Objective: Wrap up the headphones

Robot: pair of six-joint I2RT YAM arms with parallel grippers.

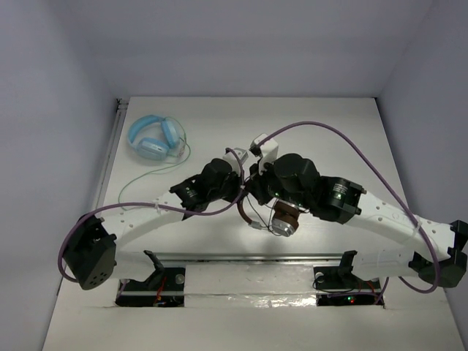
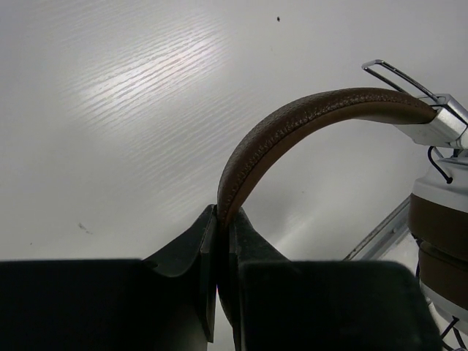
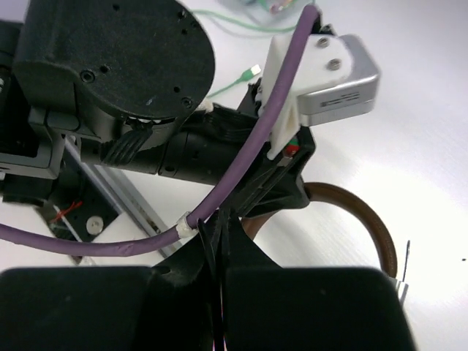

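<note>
At mid-bench, between both arms: noted headphones [image 1: 281, 219], brown headband [image 2: 292, 124] clamped edge-on in left pincer [image 2: 223, 219]. Right pincer [image 3: 219, 245] clenched; grip on anything not discernible. Likely trouble: headband slipping from so narrow a bite; thin cable [image 3: 406, 256] snagging on crowded wrists. Bench [image 1: 329, 131] white, glossy; walls [image 1: 256, 44] pale, bare; blue headphones [image 1: 152, 137] far left.

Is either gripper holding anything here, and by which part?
Left gripper clamps the headphones by the brown headband. Right gripper is shut; any hold cannot be told.
</note>
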